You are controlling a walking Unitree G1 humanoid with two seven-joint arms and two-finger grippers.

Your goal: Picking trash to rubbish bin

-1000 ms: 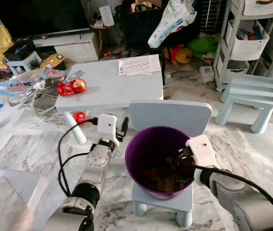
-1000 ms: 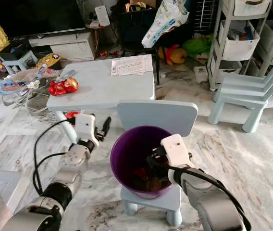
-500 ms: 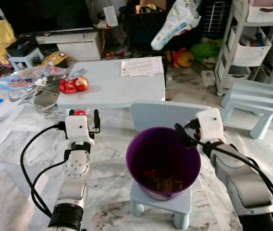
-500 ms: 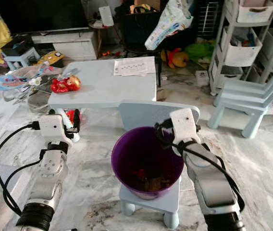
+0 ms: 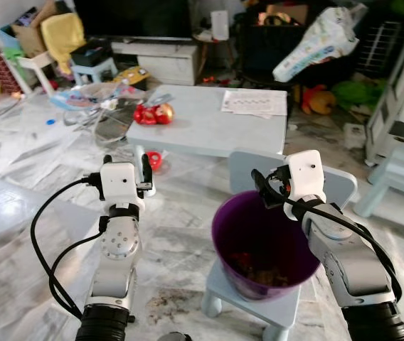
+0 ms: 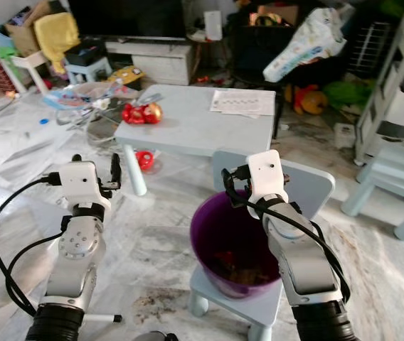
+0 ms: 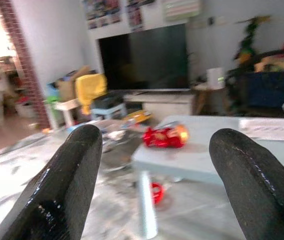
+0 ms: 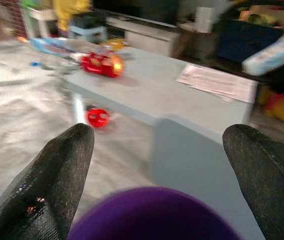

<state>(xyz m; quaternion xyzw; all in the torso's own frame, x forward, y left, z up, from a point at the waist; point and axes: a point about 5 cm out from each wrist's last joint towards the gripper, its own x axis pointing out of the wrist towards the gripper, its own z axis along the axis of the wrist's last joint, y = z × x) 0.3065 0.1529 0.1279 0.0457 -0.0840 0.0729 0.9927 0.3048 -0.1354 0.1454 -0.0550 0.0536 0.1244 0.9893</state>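
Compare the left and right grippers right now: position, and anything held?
The right gripper is raised over the far rim of the purple bin on the small chair; the left gripper is out over the marble floor, short of the light blue table, well clear of the bin. The left points toward the table and the red toy, the right across the bin. Shared: both open, both empty.

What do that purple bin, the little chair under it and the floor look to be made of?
The purple bin looks like moulded plastic: smooth, evenly coloured walls with a soft sheen. The pale blue chair under it also seems plastic, matt, with rounded one-piece legs and back. The floor looks like polished marble or marble-look tile: white with grey veins and glossy reflections; which of the two I can't tell.
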